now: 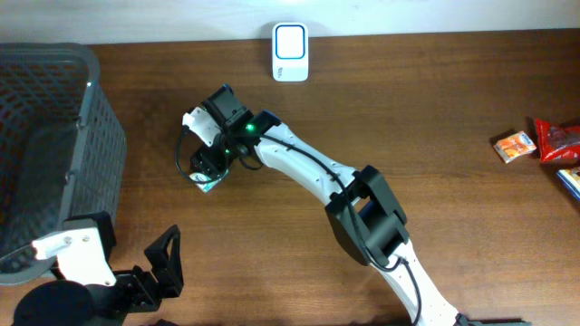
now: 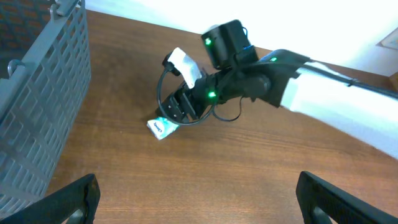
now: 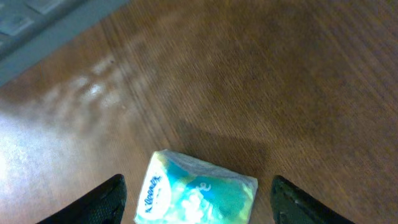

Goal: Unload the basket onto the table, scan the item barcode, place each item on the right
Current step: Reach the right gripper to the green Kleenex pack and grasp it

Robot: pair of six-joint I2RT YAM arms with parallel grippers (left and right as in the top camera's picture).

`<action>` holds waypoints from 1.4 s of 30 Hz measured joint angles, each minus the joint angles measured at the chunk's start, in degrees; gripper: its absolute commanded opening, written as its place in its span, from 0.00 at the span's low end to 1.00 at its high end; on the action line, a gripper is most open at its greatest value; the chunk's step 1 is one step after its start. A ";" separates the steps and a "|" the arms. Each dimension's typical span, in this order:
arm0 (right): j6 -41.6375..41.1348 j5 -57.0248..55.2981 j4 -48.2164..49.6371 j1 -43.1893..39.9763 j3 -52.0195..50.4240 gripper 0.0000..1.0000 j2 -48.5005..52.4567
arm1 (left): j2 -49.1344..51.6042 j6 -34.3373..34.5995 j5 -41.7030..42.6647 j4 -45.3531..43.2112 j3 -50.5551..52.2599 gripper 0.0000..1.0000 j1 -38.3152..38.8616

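The table (image 1: 435,100) comes first, then the basket (image 1: 54,118), standing well to the left of the right claw (image 3: 198,186). My right arm (image 1: 308,172) reaches across the wood with that claw tipped down over the pack (image 3: 205,199) — the pack lies flat on the table directly under it, between the two fingers (image 3: 99,205). The claw is released: a gap shows on each side of the pack and neither finger touches it. The pack's long side seems to run finger to finger, a little askew, though its near edge is cut off in the wrist view, so I can't swear to it. The scanner (image 1: 290,52) sits beyond the claw and a bit to its right, at the far edge. The left claw (image 1: 161,267) hangs spread wide, holding nothing, well apart from the pack — so the right arm is the nearer one. I judge the next move is to drop, pinch, and carry the pack to the scanner.
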State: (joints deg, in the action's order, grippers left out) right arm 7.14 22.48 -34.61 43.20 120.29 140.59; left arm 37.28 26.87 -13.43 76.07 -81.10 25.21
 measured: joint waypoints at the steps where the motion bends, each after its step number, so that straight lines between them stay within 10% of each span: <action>1: -0.11 -0.44 0.24 0.11 0.00 0.49 0.59 | 0.00 0.00 0.00 0.00 0.00 0.99 0.00; 20: -0.76 -7.69 -28.02 0.20 1.07 0.66 -3.39 | 0.00 0.00 0.00 0.00 0.00 0.99 0.00; 42: 23.91 -1.51 -30.49 -0.26 2.19 0.51 -0.15 | 0.00 0.02 0.00 -0.02 0.00 0.99 0.00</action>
State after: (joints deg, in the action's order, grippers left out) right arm 31.05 20.97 -65.10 42.94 122.48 140.44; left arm 37.28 26.89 -13.43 76.05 -81.10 25.21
